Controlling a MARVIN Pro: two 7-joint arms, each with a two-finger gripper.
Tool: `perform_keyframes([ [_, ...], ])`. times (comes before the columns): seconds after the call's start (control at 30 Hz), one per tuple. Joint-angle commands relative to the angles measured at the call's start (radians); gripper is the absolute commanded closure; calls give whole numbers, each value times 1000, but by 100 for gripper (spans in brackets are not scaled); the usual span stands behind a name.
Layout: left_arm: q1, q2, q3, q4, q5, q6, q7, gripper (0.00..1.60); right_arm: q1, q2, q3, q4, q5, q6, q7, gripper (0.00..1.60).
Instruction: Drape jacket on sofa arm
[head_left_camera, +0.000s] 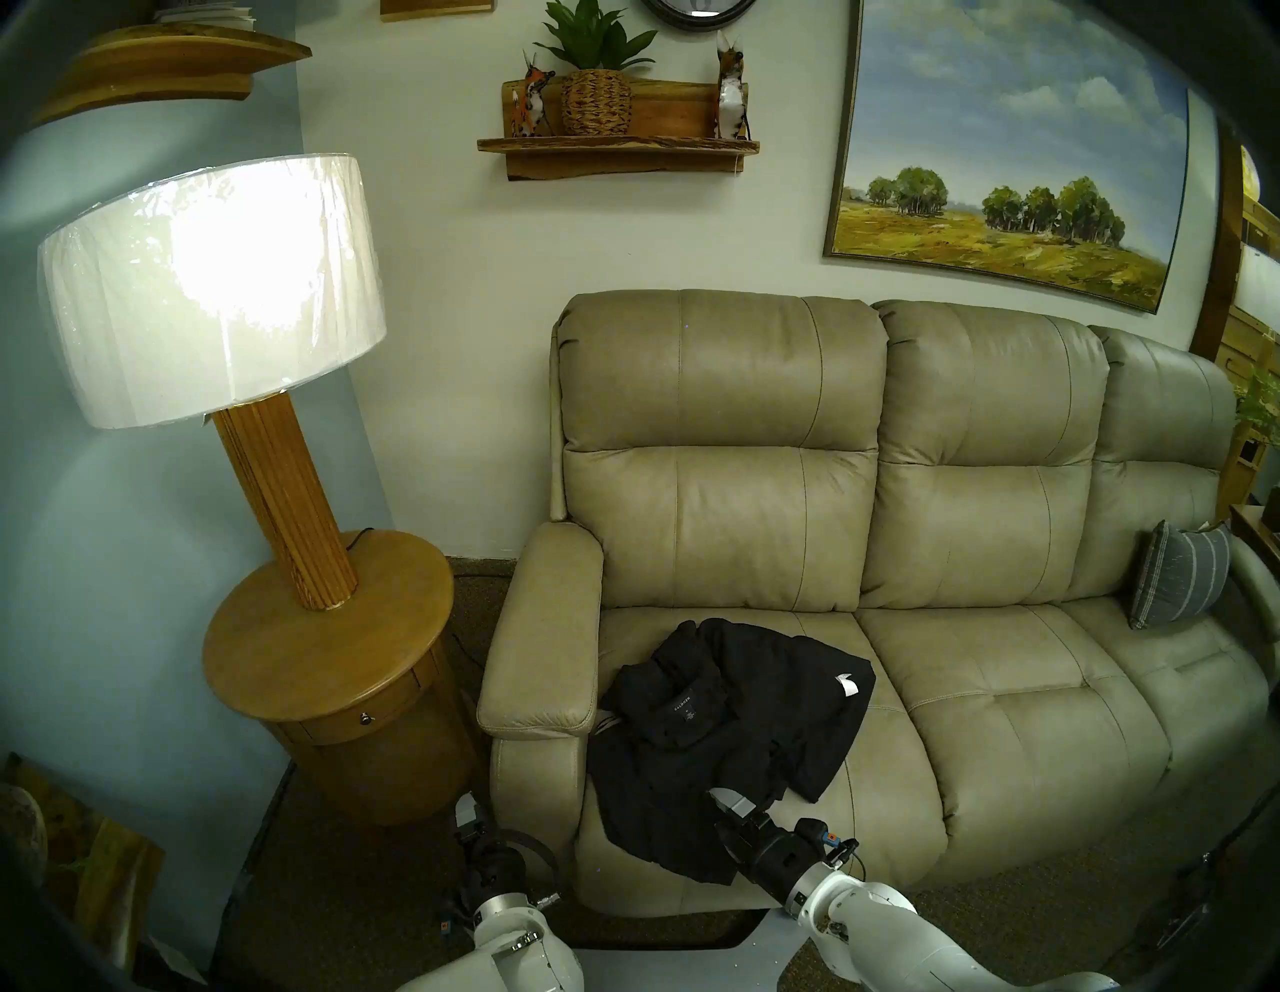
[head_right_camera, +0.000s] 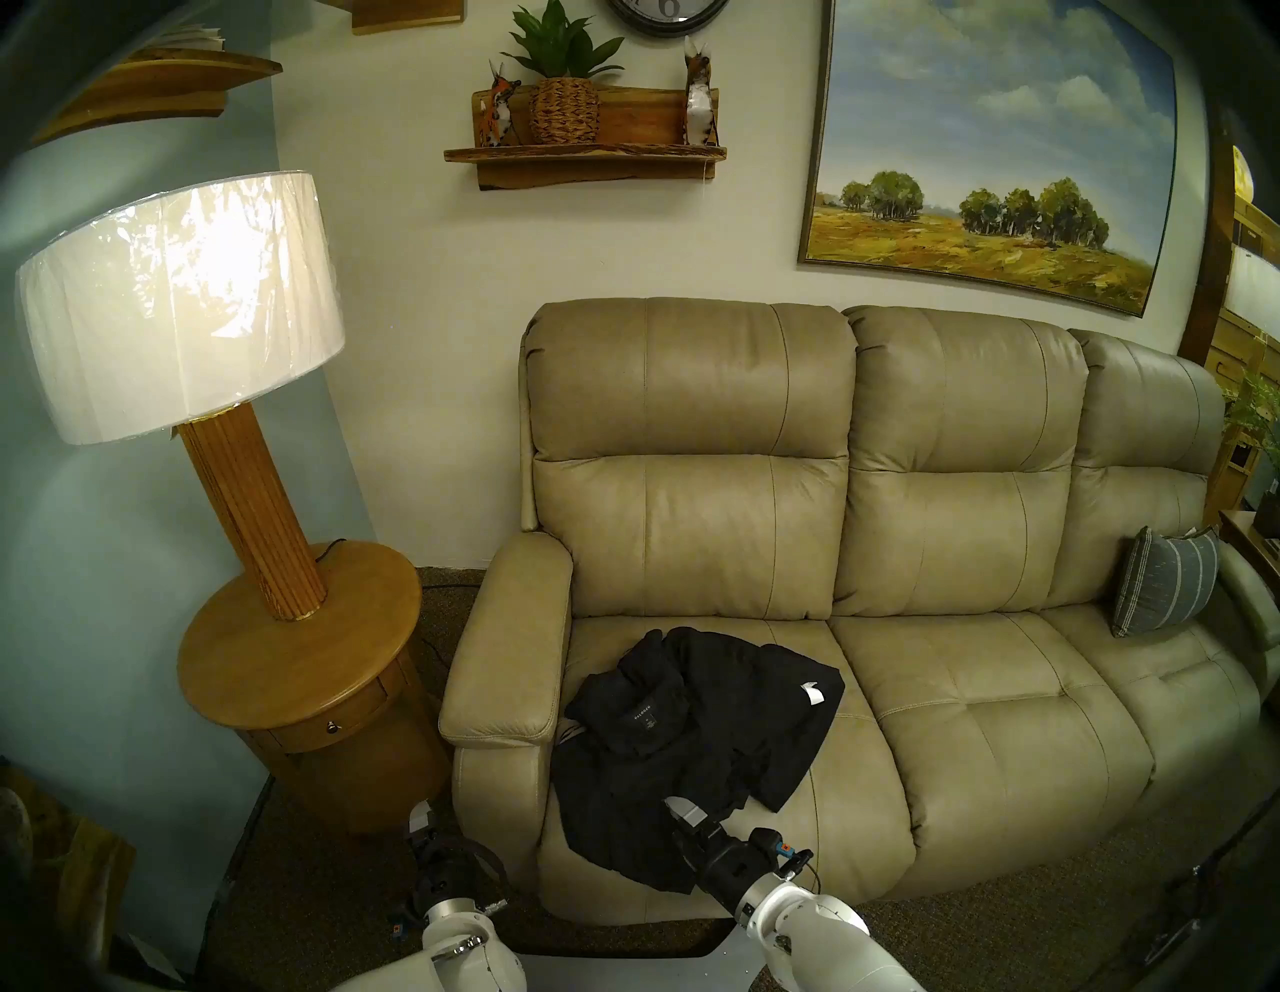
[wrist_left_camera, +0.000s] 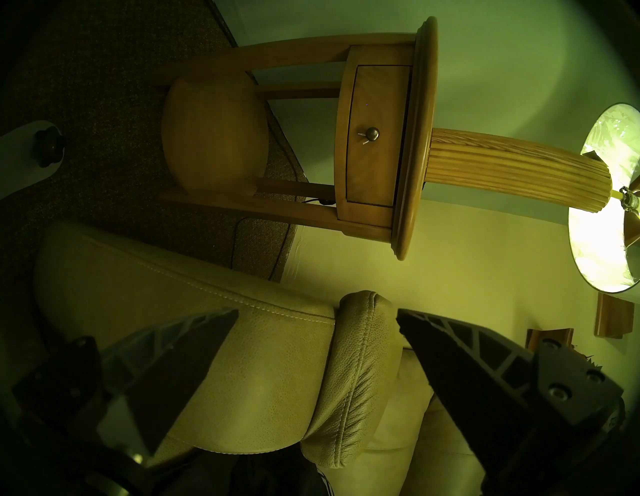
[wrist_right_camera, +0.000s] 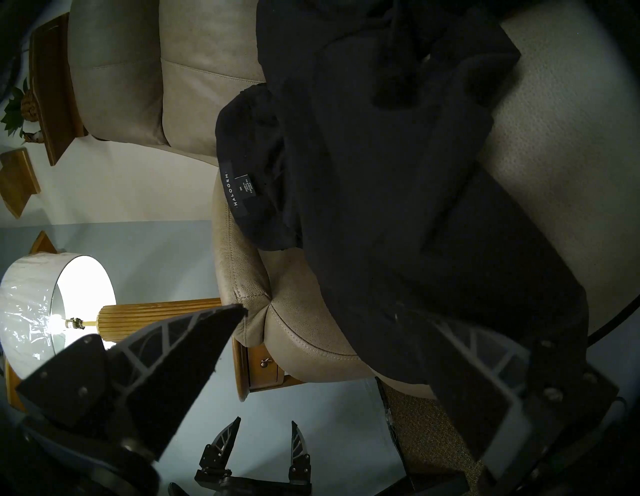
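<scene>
Jacket (head_left_camera: 727, 734): black, crumpled on the leftmost seat cushion just beside the sofa arm (head_left_camera: 547, 644), its edge spilling over the seat front.
Right gripper (wrist_right_camera: 332, 315): jaws spread wide, holding nothing, over the jacket's front edge.
Left gripper (wrist_left_camera: 317, 317): jaws apart, holding nothing, in front of the sofa arm's squared end.
Right wrist only: neck label (wrist_right_camera: 239, 188) reads "HALOGEN"; the size tab's small print is unreadable.
All views: side table (wrist_left_camera: 377, 138) drawer and knob.
Head views only: white tag (head_left_camera: 846, 684), striped pillow (head_left_camera: 1177, 582).

"HALOGEN" on the dark label (wrist_right_camera: 239, 188) of the black jacket (wrist_right_camera: 381, 173)
</scene>
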Motion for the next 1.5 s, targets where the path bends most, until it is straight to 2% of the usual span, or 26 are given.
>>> perform_keyframes([
  [0.0,1,-1,-2,-4,1,0,-5,0,2,0,0,-9,-1,0,4,0],
  [0.4,1,-1,-3,-4,2,0,-4,0,2,0,-1,-9,0,0,4,0],
  [0.43,1,-1,-3,-4,2,0,-4,0,6,-4,-4,-14,-10,-18,7,0],
  [0.63,0,-1,-2,-2,3,1,-1,0,73,-47,-44,-98,-47,-29,-17,0],
  [0.87,-1,-1,-2,-2,3,1,1,0,151,-101,-65,-127,-69,-29,-79,0],
  [1.0,-1,-1,-2,-2,4,1,1,0,206,-147,-58,-112,-84,-47,-191,0],
  [1.07,-1,-1,-2,-2,4,1,1,0,206,-157,-47,-113,-85,-49,-211,0],
  [1.1,0,-1,-2,-2,4,1,1,0,237,-171,-45,-84,-95,-61,-266,0],
  [1.17,0,-1,-2,-2,4,1,1,0,225,-181,-23,-86,-102,-69,-263,0],
  [1.43,0,-1,-3,-2,5,1,1,0,344,-241,-19,52,-169,-146,-473,0],
  [1.47,0,-1,-3,-2,5,1,1,0,325,-247,-4,31,-180,-154,-474,0],
])
